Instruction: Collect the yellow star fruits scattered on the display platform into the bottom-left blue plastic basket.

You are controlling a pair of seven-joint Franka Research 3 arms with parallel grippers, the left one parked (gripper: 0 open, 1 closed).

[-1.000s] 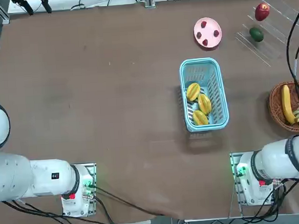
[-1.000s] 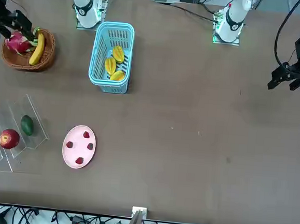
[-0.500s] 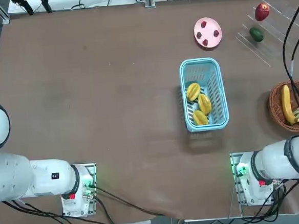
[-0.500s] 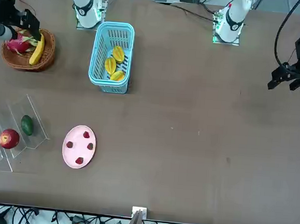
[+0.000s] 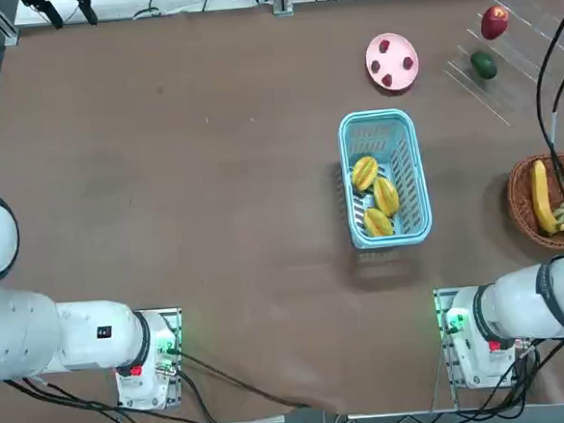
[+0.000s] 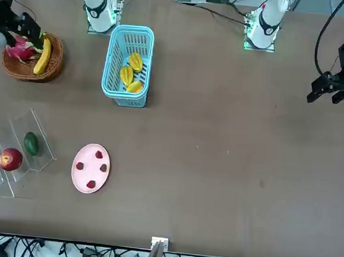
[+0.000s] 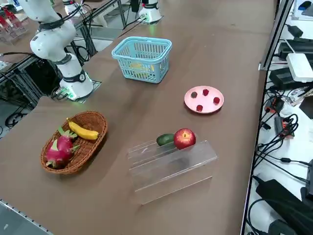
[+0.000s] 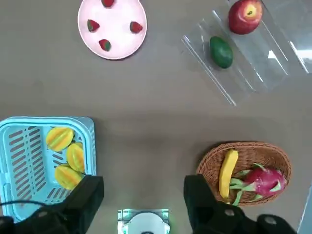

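Observation:
Three yellow star fruits lie together inside the light blue plastic basket. The clear display platform carries only a red apple and a green fruit. My right gripper hangs high over the table's near right part, between the blue basket and the wicker basket. It is open, with nothing between its fingers.
A brown wicker basket holds a banana and a pink dragon fruit. A pink plate with four small red berries sits beside the platform. My right arm's base stands at the near edge.
My right gripper has barely moved and stays open. The star fruits and the blue basket have not moved.

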